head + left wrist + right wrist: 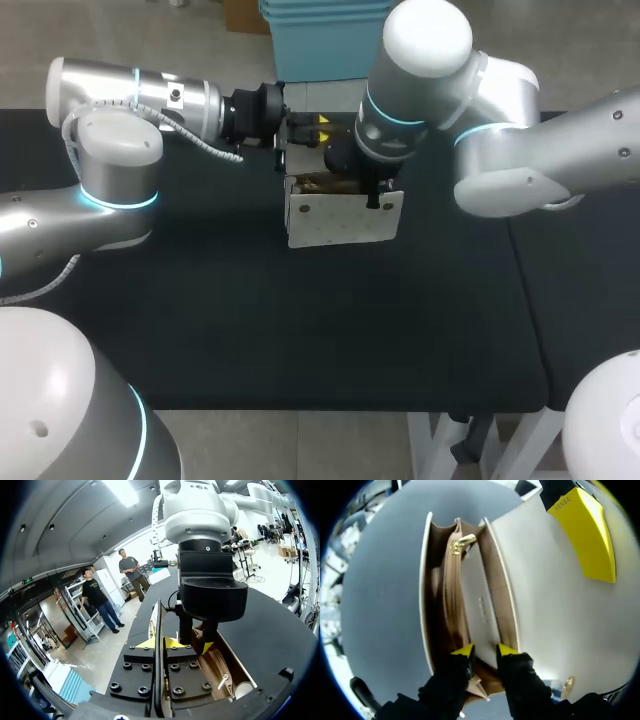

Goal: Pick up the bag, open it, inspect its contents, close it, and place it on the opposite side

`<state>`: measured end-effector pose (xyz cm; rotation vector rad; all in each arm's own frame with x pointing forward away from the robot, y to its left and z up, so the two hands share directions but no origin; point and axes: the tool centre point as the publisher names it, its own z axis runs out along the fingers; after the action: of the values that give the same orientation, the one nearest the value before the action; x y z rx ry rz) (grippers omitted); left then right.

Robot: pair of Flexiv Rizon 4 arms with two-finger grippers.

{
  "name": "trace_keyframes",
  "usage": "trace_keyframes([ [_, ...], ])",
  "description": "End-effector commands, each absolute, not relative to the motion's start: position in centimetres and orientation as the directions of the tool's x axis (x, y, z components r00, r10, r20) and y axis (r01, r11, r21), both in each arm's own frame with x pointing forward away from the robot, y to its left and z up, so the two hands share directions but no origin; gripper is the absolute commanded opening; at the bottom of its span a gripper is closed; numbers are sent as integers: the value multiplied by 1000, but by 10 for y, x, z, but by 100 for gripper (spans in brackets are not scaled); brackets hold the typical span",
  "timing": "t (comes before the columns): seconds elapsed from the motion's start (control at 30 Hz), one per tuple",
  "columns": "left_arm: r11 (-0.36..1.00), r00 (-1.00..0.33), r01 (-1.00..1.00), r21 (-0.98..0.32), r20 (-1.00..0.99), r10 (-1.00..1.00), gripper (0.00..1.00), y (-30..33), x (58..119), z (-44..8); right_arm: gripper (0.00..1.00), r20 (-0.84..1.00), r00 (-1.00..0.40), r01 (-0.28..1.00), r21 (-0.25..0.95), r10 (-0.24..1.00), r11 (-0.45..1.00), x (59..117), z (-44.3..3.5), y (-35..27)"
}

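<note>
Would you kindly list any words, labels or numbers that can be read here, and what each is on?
None can be read.
Small print on the left gripper's yellow fingertip: too blurred to read.
Faint mark on the bag's inner panel: too faint to read.

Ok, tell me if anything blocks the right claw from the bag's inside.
Nothing visible does. The bag stands open, its flap clamped aside by the left claw, and the right claw sits at its mouth.
</note>
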<state>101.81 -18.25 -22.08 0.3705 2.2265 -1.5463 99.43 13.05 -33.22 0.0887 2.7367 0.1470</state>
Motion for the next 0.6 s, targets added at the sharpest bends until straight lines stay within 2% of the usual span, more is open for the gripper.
trace_keyframes([
  [0.03,341,-888,431,-835,-460,-4,0,-189,1023,-217,48,-354,-932,49,97,81,994,999,-340,137],
  [0.1,342,-887,433,-834,-461,-1,0,-189,1025,-217,60,-352,-932,52,94,82,994,996,-339,136],
  [0.2,343,-887,436,-832,-462,7,0,-189,1027,-216,69,-352,-932,55,92,84,994,995,-339,135],
  [0.6,343,-889,435,-833,-458,15,0,-190,1028,-216,72,-341,-937,47,93,76,995,995,-341,136],
])
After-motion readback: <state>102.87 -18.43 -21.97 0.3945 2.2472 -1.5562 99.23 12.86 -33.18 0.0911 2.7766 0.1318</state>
